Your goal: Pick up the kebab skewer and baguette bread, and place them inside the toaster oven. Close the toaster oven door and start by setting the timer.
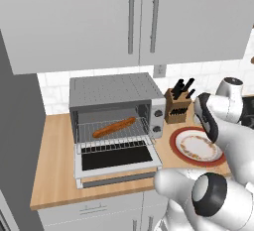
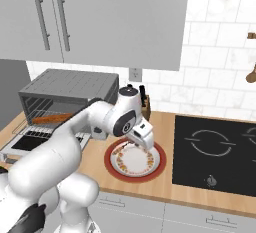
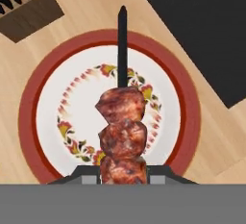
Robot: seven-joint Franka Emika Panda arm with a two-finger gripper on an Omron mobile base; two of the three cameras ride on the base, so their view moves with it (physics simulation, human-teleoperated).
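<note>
Evidently clamped: dark two-finger gripper (image 3: 122, 172) around thin dark kebab skewer (image 3: 122, 122) with reddish-brown meat chunks, above red-rimmed floral plate (image 3: 53, 122). Golden-brown baguette bread (image 1: 114, 126) lay on silver toaster oven (image 1: 114, 93) rack, door (image 1: 116, 159) down.

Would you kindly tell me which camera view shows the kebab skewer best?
The hand view: the kebab skewer sits centred, meat chunks and dark stick clear above the plate. In both base views the arm covers it, so I cannot make it out there.
</note>
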